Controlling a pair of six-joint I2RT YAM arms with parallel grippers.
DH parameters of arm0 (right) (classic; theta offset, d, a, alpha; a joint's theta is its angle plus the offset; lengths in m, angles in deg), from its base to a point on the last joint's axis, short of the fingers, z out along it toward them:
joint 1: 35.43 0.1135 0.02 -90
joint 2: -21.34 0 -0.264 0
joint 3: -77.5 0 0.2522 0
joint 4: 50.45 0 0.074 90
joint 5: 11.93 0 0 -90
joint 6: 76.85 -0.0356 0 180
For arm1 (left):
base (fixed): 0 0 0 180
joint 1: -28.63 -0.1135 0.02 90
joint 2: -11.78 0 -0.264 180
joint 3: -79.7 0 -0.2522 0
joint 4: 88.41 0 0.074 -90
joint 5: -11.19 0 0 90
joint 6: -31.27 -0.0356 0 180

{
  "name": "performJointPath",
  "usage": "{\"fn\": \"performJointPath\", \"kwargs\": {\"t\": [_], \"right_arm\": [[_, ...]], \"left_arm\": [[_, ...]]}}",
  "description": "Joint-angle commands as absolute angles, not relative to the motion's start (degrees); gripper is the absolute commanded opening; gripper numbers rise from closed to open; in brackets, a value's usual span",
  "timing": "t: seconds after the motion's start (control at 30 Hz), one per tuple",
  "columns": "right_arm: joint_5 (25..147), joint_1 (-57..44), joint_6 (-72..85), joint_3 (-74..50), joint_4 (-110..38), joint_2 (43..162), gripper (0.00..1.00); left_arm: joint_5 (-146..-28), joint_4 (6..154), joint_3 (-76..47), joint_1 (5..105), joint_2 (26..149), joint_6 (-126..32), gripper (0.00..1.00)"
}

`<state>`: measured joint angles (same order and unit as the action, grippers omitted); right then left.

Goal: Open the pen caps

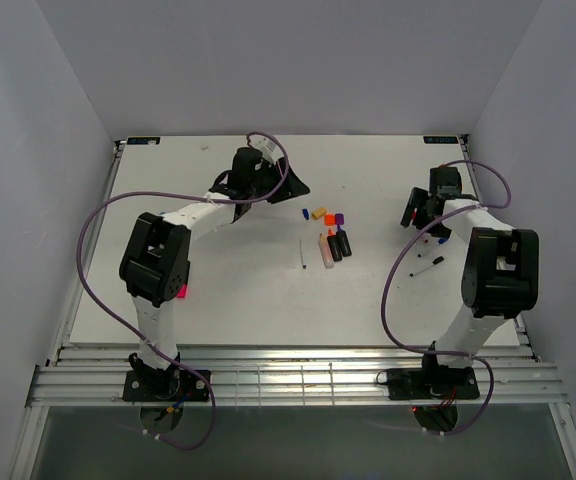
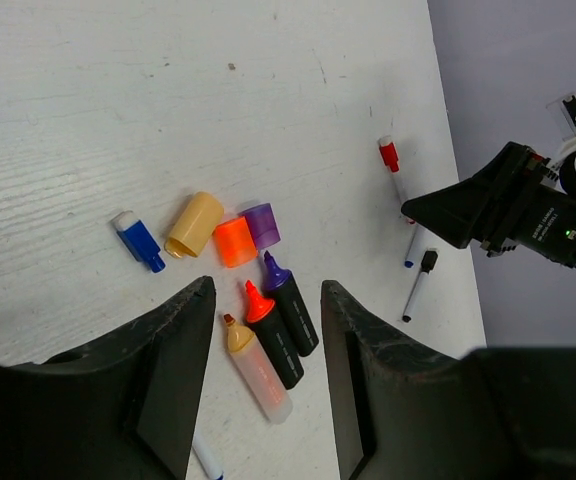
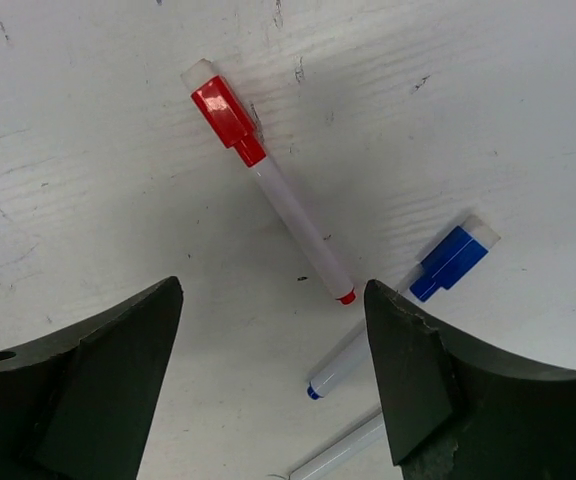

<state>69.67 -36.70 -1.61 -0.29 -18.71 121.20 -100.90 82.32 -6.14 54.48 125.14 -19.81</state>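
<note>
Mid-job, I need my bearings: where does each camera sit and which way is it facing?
Top external: above, behind the bases, looking down on the table; left arm and right arm show.
Left wrist: over the orange cap and highlighters, facing down; left gripper shows.
Right wrist: over the red-capped pen, facing down; right gripper shows.
Shared: both wrist views catch the red-capped pen.

Illumination even and diffuse, from overhead. The white painted wooden tabletop (image 1: 228, 290) reads bright, without glare. The tan stubby plastic cap (image 2: 194, 224) on the tabletop casts a faint, soft-edged shadow. Wrist views sharp at the tabletop; the left gripper (image 2: 266, 290) above it renders dark, underexposed.
</note>
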Motion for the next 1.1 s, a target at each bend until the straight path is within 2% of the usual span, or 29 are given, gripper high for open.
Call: {"fn": "performJointPath", "kwargs": {"t": [0.0, 0.27, 0.47, 0.5, 0.7, 0.9, 1.07], "right_arm": [[67.7, -37.01, 0.67, -3.93, -18.58, 122.68, 0.79], [69.71, -37.18, 2.61, -3.76, -21.39, 127.08, 0.69], [73.32, -37.36, 2.34, -1.57, -23.85, 127.87, 0.53], [73.5, -37.36, 2.25, -1.3, -24.12, 127.95, 0.44], [74.82, -37.36, 1.9, 1.24, -25.52, 128.66, 0.08], [79.38, -36.57, 2.69, 3.62, -26.84, 125.94, 0.08], [81.22, -31.83, 2.08, 4.94, -25.35, 116.46, 0.08]], "left_arm": [[-102.98, 85.12, -7.43, 54.03, 123.66, -18.74, 0.57], [-102.46, 86.44, -10.33, 54.3, 122.34, -18.39, 0.56], [-102.02, 86.62, -11.47, 54.3, 122.17, -17.95, 0.56], [-101.84, 86.53, -11.74, 54.3, 121.91, -17.95, 0.56], [-102.19, 86.97, -14.28, 54.56, 120.5, -17.77, 0.55], [-106.48, 87.15, -18.93, 55.09, 116.9, -18.04, 0.54], [-110.53, 92.58, -26.06, 55.09, 110.93, -14.79, 0.57]]}}
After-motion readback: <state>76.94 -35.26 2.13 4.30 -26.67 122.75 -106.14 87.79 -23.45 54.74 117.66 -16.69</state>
